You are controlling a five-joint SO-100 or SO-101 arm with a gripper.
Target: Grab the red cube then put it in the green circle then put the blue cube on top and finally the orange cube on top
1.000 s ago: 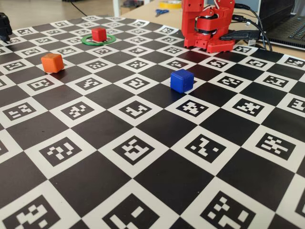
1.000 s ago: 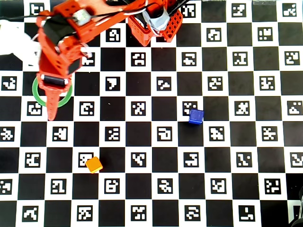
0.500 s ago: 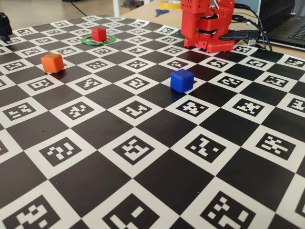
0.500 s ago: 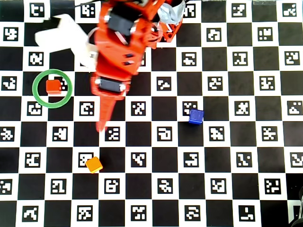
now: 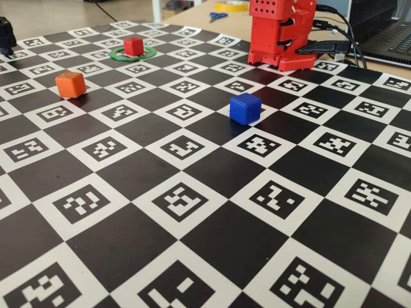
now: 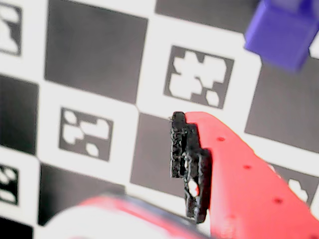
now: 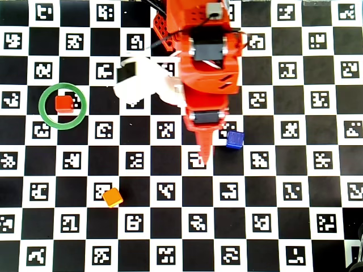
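Observation:
The red cube (image 7: 64,103) sits inside the green circle (image 7: 41,107) at the left of the overhead view, and it shows at the far left in the fixed view (image 5: 133,45). On the board's middle right rests the blue cube (image 7: 235,139), seen in the wrist view's top right corner (image 6: 281,30). The orange cube (image 7: 112,197) lies alone lower left. My gripper (image 7: 200,157) hovers just left of the blue cube, apart from it. Its black pad (image 6: 192,159) has bare board beside it; the jaws stand open and hold nothing.
The red arm's base (image 5: 282,32) stands at the board's far edge, with cables and a laptop (image 5: 385,32) behind it. Scissors (image 5: 217,16) and a tape roll lie off the checkered marker board (image 5: 192,192). A black object (image 5: 6,35) sits at the far left.
The arm has swung from above the green circle to the right, ending beside the blue cube. The red cube stayed in the ring; the blue and orange cubes have not moved.

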